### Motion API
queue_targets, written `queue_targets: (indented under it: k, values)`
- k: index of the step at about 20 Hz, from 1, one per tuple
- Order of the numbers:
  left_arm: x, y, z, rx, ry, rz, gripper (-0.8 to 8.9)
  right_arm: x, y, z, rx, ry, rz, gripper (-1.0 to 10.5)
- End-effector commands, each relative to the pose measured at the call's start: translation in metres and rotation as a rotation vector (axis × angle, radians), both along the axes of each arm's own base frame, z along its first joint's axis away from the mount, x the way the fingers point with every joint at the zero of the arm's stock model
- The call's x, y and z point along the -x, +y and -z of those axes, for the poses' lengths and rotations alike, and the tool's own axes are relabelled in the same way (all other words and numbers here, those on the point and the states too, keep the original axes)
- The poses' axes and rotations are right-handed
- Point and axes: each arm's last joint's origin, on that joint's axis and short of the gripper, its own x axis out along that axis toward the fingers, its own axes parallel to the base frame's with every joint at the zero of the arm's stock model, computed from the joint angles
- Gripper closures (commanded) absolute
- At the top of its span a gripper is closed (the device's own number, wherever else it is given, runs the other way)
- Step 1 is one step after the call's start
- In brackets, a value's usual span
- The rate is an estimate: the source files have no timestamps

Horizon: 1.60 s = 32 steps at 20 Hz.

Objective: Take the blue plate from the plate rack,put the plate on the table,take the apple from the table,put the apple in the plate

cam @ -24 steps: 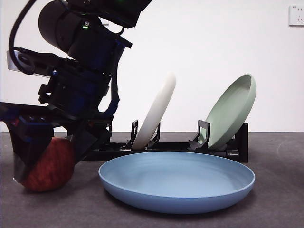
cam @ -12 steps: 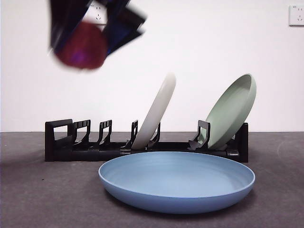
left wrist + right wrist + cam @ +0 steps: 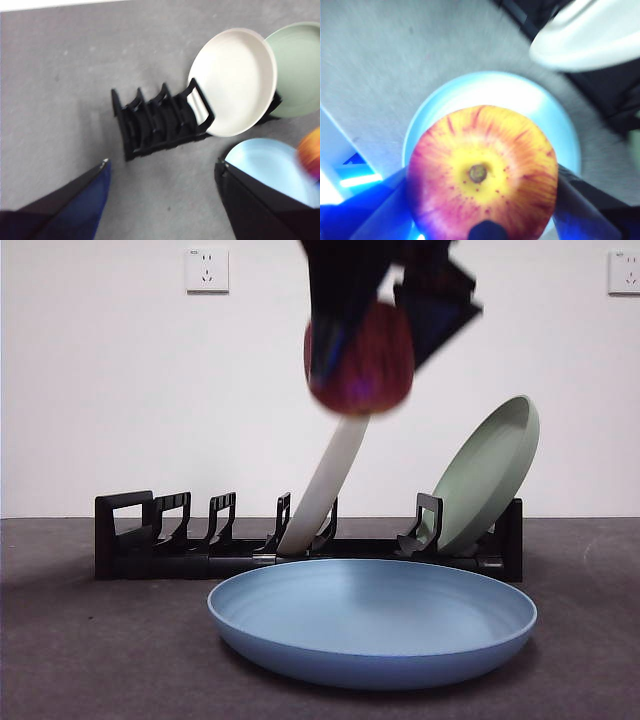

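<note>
The dark red apple (image 3: 360, 360) hangs in the air, blurred, with my right gripper (image 3: 375, 355) shut on it from above. It is high over the blue plate (image 3: 372, 620), which lies flat on the table (image 3: 100, 640) in front of the plate rack (image 3: 200, 540). In the right wrist view the apple (image 3: 480, 170) shows its yellow stem dip between the jaws of my right gripper (image 3: 480, 200), with the blue plate (image 3: 495, 90) beneath. My left gripper (image 3: 162, 165) is open and empty, high above the rack (image 3: 155, 120), and sees the blue plate (image 3: 265, 165) and the apple's edge (image 3: 311, 155).
A cream-white plate (image 3: 325, 485) and a pale green plate (image 3: 490, 475) lean upright in the rack's right half. The rack's left slots hold nothing. A white wall with sockets stands behind the table.
The right gripper lifted the apple off the table at the left, carried it up and to the right, and now holds it above the blue plate.
</note>
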Motion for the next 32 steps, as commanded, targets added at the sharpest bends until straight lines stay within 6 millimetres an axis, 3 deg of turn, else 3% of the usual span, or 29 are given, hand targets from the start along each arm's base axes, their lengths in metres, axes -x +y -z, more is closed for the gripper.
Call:
queue_targets:
  k: [1,8,13,15,16,19,20,23,26,32]
  values:
    - [-0.001,0.000,0.001,-0.005,-0.009,0.014,4.68,0.001,0.000,0.032,-0.015,0.013,0.035,9.6]
    - [-0.001,0.000,0.001,-0.006,-0.005,0.015,4.68,0.004,-0.004,0.101,-0.042,0.000,0.068,9.6]
    - [-0.001,0.000,0.001,-0.007,-0.001,0.014,4.68,-0.006,0.000,0.134,0.025,0.060,0.082,9.5]
    - [-0.001,0.000,0.001,-0.007,0.000,0.014,4.68,-0.007,-0.001,0.138,0.032,0.078,0.105,9.3]
    - [-0.001,0.000,0.001,-0.007,0.000,0.015,4.68,-0.007,-0.001,0.138,0.028,0.081,0.113,8.7]
    - [0.000,0.000,0.002,-0.008,0.003,0.015,4.68,-0.007,-0.001,0.136,0.013,0.087,0.143,5.0]
    - [0.000,0.000,0.002,-0.008,0.003,0.015,4.68,-0.007,-0.001,0.135,0.011,0.085,0.143,4.4]
    - [-0.001,0.000,0.002,-0.007,0.003,0.016,4.68,-0.006,-0.002,0.127,-0.009,0.067,0.142,4.4]
    - [0.000,-0.002,0.001,0.020,0.005,0.066,4.68,-0.003,-0.006,0.103,-0.072,0.013,0.141,4.4]
    - [0.001,-0.010,-0.003,0.132,-0.021,0.318,4.68,0.028,-0.037,0.013,-0.315,-0.199,0.132,4.5]
